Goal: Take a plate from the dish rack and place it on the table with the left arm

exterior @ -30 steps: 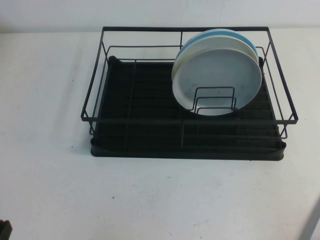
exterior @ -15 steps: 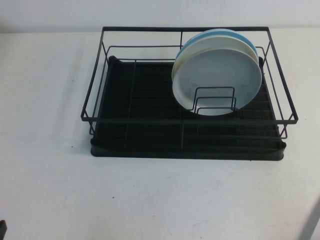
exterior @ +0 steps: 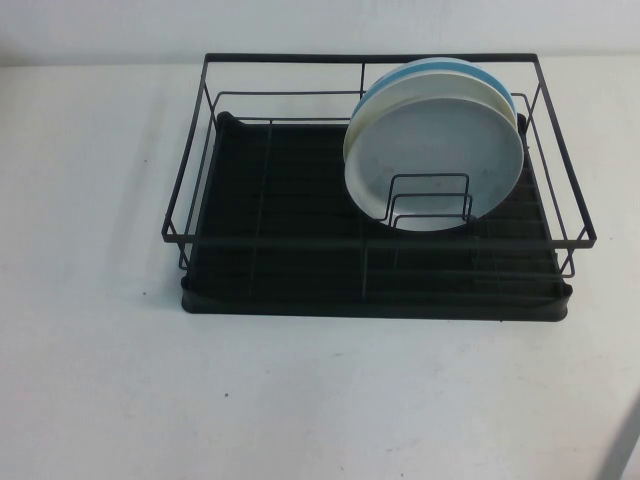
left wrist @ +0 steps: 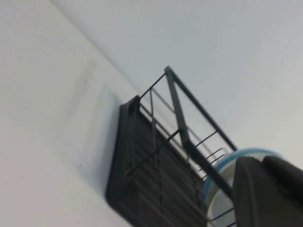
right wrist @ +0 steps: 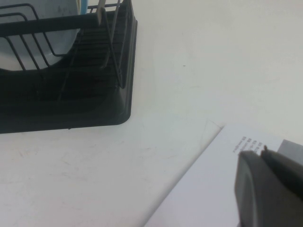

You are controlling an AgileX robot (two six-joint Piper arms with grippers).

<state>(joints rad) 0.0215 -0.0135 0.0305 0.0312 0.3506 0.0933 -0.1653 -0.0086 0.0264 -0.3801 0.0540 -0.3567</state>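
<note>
In the dish rack (exterior: pixel 375 190), the plate (exterior: pixel 440 165) stands apart from both grippers, whose spread is hidden.

Neither arm appears in the high view. Left gripper (left wrist: pixel 267 191): only a dark rounded part of it shows at the corner of the left wrist view, held up in the air, touching nothing. Right gripper (right wrist: pixel 270 187): same partial dark shape in the right wrist view, low over the table (right wrist: pixel 199 56).
</note>
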